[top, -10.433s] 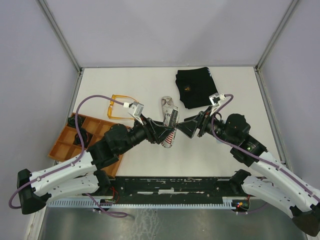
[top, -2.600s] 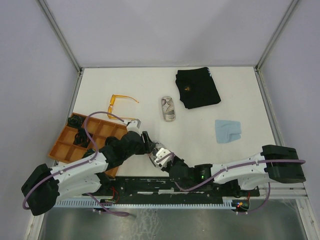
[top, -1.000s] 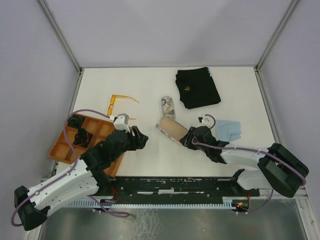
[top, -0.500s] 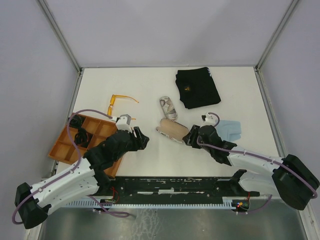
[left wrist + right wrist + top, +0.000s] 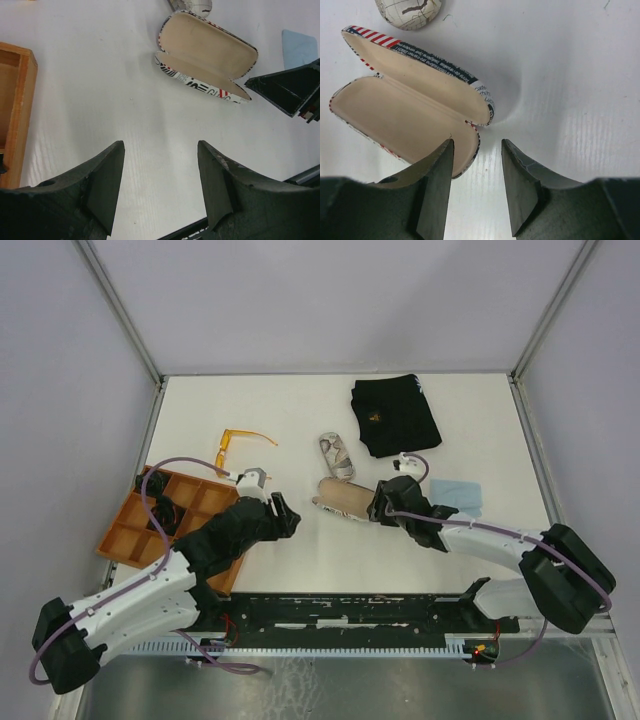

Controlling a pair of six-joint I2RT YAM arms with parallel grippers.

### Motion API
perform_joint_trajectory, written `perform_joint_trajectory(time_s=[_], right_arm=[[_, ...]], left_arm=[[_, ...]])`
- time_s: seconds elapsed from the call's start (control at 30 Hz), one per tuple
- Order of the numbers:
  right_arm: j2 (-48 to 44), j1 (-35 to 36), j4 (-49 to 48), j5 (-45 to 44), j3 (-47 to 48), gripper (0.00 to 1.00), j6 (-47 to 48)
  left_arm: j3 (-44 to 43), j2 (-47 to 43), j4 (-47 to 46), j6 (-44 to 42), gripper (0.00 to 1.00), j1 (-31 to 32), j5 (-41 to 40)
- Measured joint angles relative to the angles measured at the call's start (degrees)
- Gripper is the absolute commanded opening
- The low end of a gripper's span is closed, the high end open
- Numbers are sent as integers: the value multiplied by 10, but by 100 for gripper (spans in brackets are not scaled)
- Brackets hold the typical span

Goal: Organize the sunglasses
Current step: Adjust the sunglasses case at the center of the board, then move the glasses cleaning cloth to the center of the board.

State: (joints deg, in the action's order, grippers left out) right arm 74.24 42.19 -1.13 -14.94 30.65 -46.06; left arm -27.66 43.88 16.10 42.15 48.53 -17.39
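The orange sunglasses lie folded open on the table at the far left, apart from both grippers. A printed glasses case lies open at mid-table, its beige lining up and nothing inside. My right gripper sits at the case's right end, open; in the right wrist view its left finger overlaps the case's lower rim and bare table shows between the fingers. My left gripper hovers left of the case, open and with nothing in it.
A second printed case lies closed just beyond the open one. A black cloth bundle lies at the back right, and a light blue cloth beside the right arm. A wooden compartment tray holding dark objects stands at the left.
The right gripper's jaws have narrowed and it has moved slightly farther up the table with the open case. The left arm has moved down and away from the case.
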Motion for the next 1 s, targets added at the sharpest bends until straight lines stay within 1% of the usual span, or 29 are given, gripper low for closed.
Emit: perform_joint_trajectory(time_s=[0.13,0.27,0.43,0.53,0.6,0.73,0.87,1.0], right_arm=[[12,-11,10,-2,14,52,18],[-16,-16,44,-10,25,55,36],[-107,-27,137,-59,40,57,39],[-146,-53,217,-97,57,57,37],[-151,-81,265,-111,69,57,38],[-134,-150,330,-107,79,57,49],[-78,-209,363,-79,85,53,70],[-24,-238,369,-47,94,50,87]], left_arm=[[-6,31,4,-11,68,-37,12],[-37,68,14,-32,68,-73,18],[-76,82,10,-53,68,-82,28],[-78,81,7,-53,67,-83,35],[-78,80,7,-53,67,-83,42],[-68,63,5,-53,67,-83,55],[-54,45,5,-53,66,-83,64],[-42,43,5,-53,65,-83,77]])
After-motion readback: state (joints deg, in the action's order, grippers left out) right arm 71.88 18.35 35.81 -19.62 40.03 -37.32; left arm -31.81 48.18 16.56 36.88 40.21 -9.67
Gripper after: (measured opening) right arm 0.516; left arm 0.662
